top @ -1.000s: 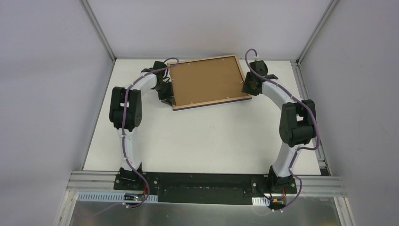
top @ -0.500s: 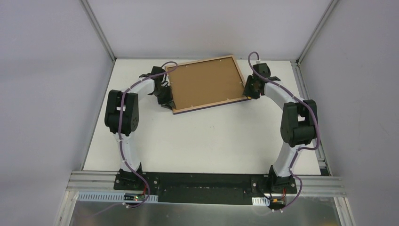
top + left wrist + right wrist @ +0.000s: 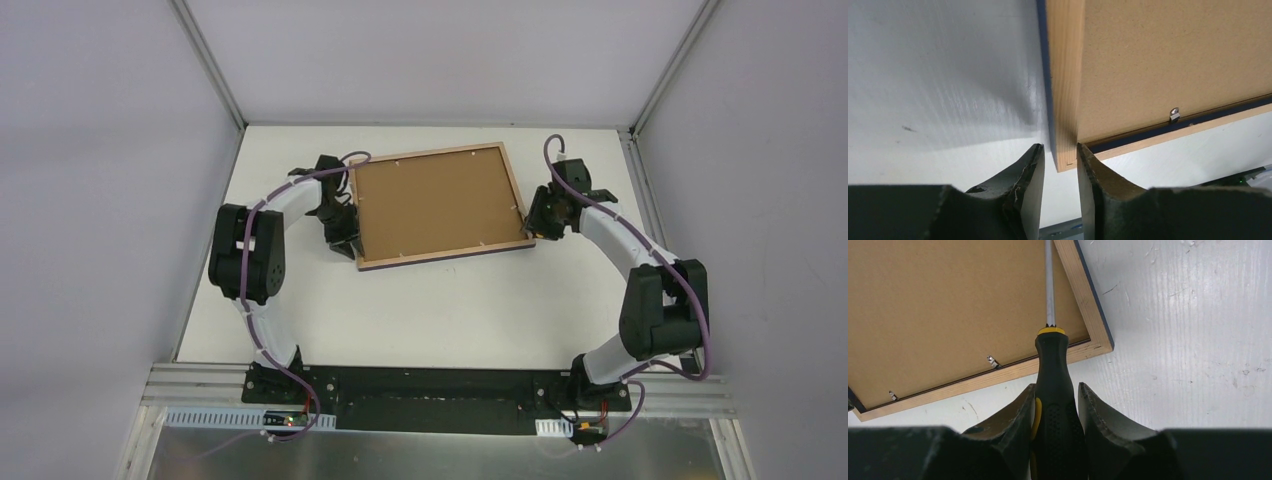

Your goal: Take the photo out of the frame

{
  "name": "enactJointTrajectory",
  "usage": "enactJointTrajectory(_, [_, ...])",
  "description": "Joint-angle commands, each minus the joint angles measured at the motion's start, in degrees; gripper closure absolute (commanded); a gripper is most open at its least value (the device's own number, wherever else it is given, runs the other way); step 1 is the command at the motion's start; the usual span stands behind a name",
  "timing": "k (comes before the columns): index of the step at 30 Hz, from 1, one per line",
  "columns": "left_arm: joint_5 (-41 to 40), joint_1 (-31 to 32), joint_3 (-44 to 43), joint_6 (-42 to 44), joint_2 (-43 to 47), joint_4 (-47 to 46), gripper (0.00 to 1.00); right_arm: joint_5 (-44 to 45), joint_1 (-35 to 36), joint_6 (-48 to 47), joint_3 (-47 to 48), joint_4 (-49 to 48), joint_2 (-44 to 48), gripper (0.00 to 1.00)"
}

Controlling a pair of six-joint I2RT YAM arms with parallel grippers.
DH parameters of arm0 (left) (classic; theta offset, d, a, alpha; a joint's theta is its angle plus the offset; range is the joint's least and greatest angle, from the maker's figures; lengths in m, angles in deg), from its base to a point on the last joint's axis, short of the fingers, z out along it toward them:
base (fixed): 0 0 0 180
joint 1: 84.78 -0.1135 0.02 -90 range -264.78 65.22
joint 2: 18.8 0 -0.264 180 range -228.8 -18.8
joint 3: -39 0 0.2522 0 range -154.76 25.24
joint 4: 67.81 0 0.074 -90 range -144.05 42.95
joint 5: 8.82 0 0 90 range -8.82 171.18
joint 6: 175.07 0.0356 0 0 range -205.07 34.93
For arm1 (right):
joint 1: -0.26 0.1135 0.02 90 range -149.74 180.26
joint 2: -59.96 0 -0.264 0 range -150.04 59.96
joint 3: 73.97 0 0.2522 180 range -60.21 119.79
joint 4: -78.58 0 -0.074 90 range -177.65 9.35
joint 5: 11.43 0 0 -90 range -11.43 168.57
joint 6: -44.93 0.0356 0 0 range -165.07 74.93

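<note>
The frame lies face down on the white table, showing its wood border and brown backing board. The photo is hidden under the board. My left gripper is at the frame's near left corner. In the left wrist view its jaws are closed in on the wood border, the right finger against the border's inner edge. My right gripper is at the near right corner, shut on a black and yellow screwdriver. Its steel shaft lies along the frame's right border.
Small metal tabs hold the board along the near inner edge. Grey walls close in the table on three sides. A black and aluminium rail runs along the near edge of the table.
The frame has slid toward the near edge and turned slightly. Both grippers came back with it, each staying at its own corner.
</note>
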Motion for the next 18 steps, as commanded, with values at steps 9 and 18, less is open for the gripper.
enactJointTrajectory(9, [-1.38, -3.71, -15.68, -4.16, -6.01, 4.28, 0.52, 1.40, -1.41, -2.61, -2.11, 2.39, 2.55, 1.00])
enactJointTrajectory(18, [-0.76, -2.07, -18.14, -4.48, -11.49, 0.98, 0.54, 1.49, -0.90, -1.48, -3.30, 2.12, 3.48, 1.00])
